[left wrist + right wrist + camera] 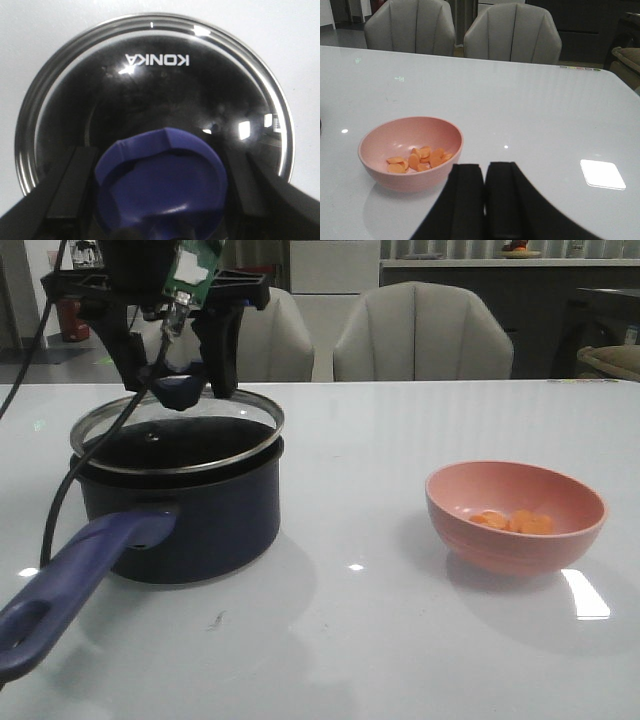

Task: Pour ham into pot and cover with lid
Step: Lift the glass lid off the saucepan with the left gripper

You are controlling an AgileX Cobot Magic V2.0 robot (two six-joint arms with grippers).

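Observation:
The pot (200,520), dark navy with a long purple-blue handle (70,580), stands at the left. The glass lid (180,430) lies slightly tilted on or just above its rim. My left gripper (180,388) is shut on the lid's navy knob (182,392). In the left wrist view the fingers (75,175) flank the knob (160,180) over the lid (150,90). The ham (515,521) lies in the pink bowl (515,550) at the right. My right gripper (485,172) is shut and empty, just beside the bowl (395,132) with the ham (417,160); it is out of the front view.
A black cable (60,490) hangs from the left arm down past the pot's left side. Two grey chairs (420,335) stand behind the table's far edge. The white table (360,440) runs between pot and bowl.

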